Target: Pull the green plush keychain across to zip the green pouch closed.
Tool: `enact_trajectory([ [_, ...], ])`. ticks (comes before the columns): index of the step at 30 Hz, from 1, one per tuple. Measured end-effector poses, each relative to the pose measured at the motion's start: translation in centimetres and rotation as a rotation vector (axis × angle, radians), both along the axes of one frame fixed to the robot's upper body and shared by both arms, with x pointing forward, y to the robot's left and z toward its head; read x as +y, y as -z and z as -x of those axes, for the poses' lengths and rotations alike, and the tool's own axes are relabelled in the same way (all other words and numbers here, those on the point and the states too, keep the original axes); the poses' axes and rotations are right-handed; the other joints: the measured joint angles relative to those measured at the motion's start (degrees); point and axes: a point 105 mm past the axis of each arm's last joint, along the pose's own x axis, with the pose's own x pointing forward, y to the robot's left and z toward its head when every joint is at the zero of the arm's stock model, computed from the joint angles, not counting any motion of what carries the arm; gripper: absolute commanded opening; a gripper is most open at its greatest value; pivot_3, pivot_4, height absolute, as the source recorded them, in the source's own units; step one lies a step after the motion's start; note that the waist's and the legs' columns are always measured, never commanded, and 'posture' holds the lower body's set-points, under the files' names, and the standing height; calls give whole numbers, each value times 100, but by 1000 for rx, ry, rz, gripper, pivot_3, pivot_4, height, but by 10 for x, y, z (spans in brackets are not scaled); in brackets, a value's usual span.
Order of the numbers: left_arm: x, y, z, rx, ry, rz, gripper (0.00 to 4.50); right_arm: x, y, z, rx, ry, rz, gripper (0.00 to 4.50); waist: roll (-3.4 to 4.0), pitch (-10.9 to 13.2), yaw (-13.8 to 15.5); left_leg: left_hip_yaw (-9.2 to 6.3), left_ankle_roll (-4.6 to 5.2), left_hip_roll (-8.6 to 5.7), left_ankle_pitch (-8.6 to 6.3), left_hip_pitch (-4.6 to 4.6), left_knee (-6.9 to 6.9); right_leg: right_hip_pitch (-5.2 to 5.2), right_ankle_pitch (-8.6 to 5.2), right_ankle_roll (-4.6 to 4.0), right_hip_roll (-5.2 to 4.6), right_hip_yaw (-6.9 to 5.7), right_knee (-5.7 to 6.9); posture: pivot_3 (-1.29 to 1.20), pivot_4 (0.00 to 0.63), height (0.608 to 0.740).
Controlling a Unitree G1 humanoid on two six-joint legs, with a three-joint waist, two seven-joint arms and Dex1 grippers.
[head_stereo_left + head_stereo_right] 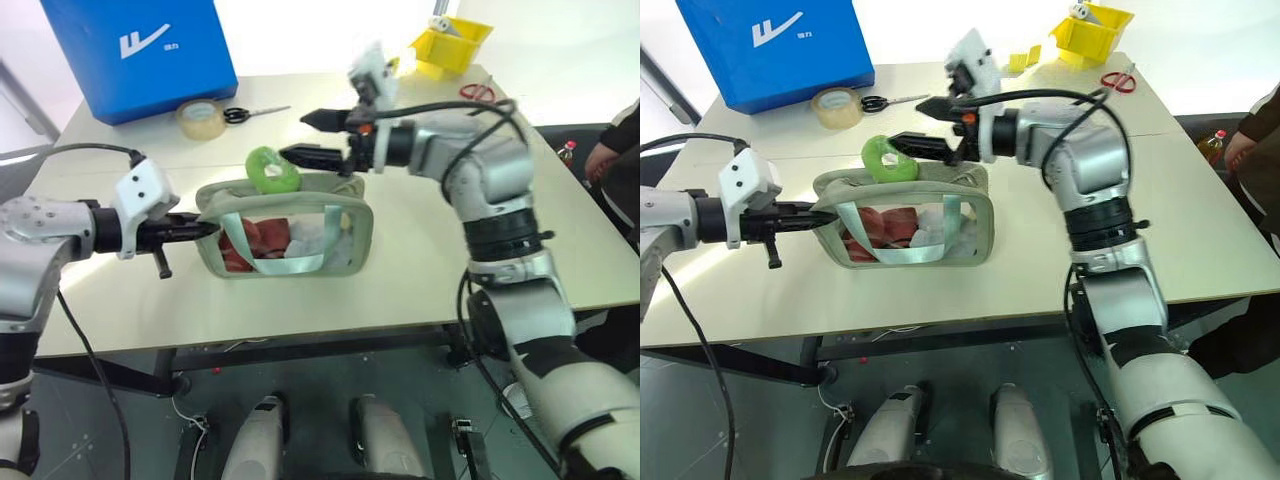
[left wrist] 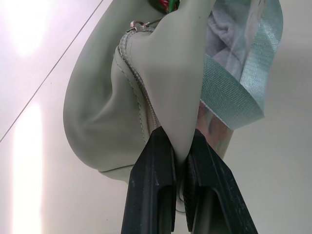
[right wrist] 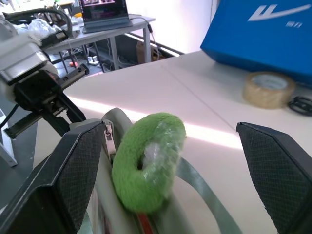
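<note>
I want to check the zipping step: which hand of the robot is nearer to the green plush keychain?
Right. The right hand stands open with the green plush keychain just beyond its fingertips, not gripped. The left hand is shut on the end of the green pouch, away from the keychain.

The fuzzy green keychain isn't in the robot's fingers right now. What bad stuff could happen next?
The right gripper is open, so the green plush keychain sits loose on the green pouch and could flop away from its fingers. The left gripper only pinches the pouch's end; a hard pull might slip the fabric free.
</note>
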Motion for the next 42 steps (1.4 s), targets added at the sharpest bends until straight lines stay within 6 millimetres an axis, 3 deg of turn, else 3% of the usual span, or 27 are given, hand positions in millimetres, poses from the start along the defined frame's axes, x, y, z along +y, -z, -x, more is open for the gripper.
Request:
enact_trajectory([
  [3, -2, 0, 1, 0, 5, 0, 0, 8, 17, -8, 35, 20, 42, 4462, 0, 0, 8, 0, 0, -2, 0, -1, 0, 0, 0, 0, -1, 0, 0, 0, 150, 740],
  [6, -1, 0, 1, 4, -4, 1, 0, 5, 21, -15, 53, 49, 61, 4462, 0, 0, -3, 0, 0, -2, 0, 0, 0, -1, 0, 1, 0, 0, 0, 0, 150, 740],
  [10, -1, 1, 1, 1, -11, 0, 0, 5, 21, -14, 62, 35, 59, 2654, 0, 0, -12, 0, 0, -1, 0, 0, -1, -2, 0, 1, 1, 0, 2, 0, 150, 740],
  [15, -2, 1, 2, -5, -10, -3, 0, -3, 14, -13, 57, 33, 42, 35, 0, 0, -3, 0, 0, -1, 0, 0, -1, -1, 0, 1, 1, 0, 2, 0, 150, 740],
  [23, -7, -3, 1, -24, 12, 0, 0, -34, -8, -9, 1, 85, 57, 35, 0, 0, 7, 0, 0, -1, 0, -1, 0, -1, 0, 1, 0, 0, 0, 0, 150, 740],
  [26, -10, -3, 0, -31, 28, 0, 0, -63, -14, -13, -14, 184, 64, 35, 0, 0, 23, 0, 0, -3, 0, -2, 0, 1, -1, 0, -3, 0, -5, 0, 150, 740],
  [28, -8, 0, -2, -18, 19, 3, 0, -94, -16, -18, -20, 292, 66, 35, 0, 0, 27, 0, 0, -3, 0, -3, 0, 0, -1, -1, -4, 0, -6, 0, 150, 740],
  [30, -7, 0, -2, -17, 13, 4, 0, -120, -9, -20, -5, 387, 73, 35, 0, 0, 10, 2, 0, -2, 0, -2, -1, 0, -1, -1, -4, 0, -6, 0, 150, 740],
  [37, -7, 1, -2, -20, 21, 1, 0, -179, 22, -18, 44, 629, 121, 35, 2, 1, 0, 4, 0, 0, 0, -3, -1, 0, -7, -12, -5, 1, -4, 0, 150, 740],
  [42, -7, 2, -2, -17, 25, -3, 0, -195, 55, -13, 109, 730, 141, 35, 1, 0, -5, 4, 1, 0, 0, 0, 2, 3, -9, -14, -4, 2, -4, 0, 150, 740],
])
